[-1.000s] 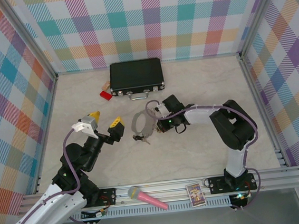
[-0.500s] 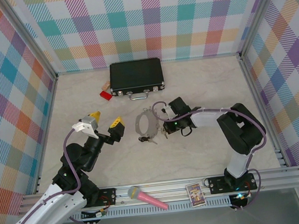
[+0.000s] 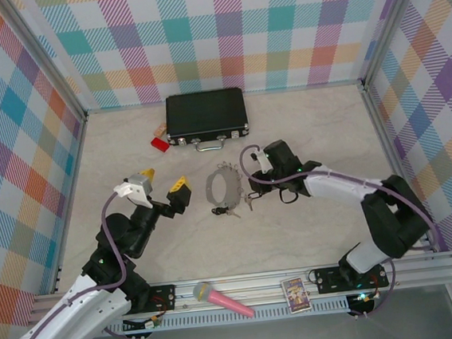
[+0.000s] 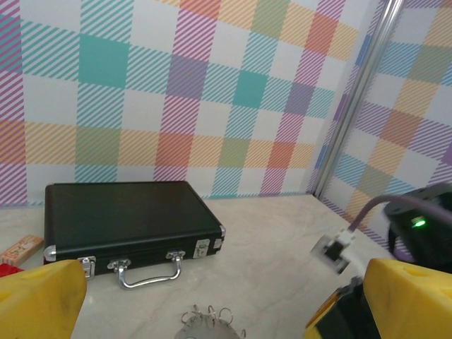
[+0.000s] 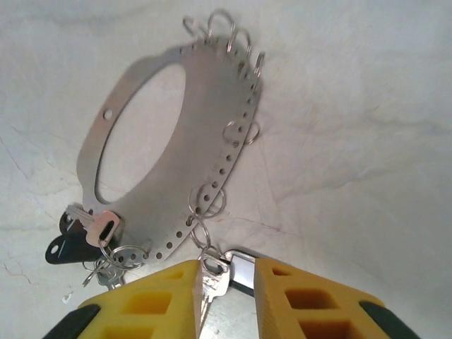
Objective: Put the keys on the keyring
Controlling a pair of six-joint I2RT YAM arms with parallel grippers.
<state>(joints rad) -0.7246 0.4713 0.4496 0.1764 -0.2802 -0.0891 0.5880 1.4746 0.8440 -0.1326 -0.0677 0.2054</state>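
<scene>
Right jaws [image 5: 224,270] stand a little apart. One small silver key [image 5: 212,284] lies in the gap, hooked through a small loop on the keyring's rim. The gap is wider than the key's blade, and I cannot tell whether either pad touches it. A dark piece with a bright edge sits beside the blade, cut off by the right-hand finger and hard to make out.

The keyring [image 5: 215,148], a flat grey hoop, lies on the table just beyond the fingertips, around the table's middle. More keys [image 5: 83,239] cluster at its near end: a black tag and silver blades, overlapping so that no count is possible.

Left jaws [image 3: 163,183] are wide open and hold nothing. They hover above the table on the keyring's left, apart from it and facing the far edge.

A black case [image 3: 205,114] lies shut along the far edge, handle toward the keyring. Left of it sit a red block [image 3: 159,144] and a wooden block [image 3: 159,129]. A pink microphone [image 3: 222,300] and a small printed box [image 3: 296,293] rest on the rail at the near edge. Open table lies between the left jaws and the keyring.
</scene>
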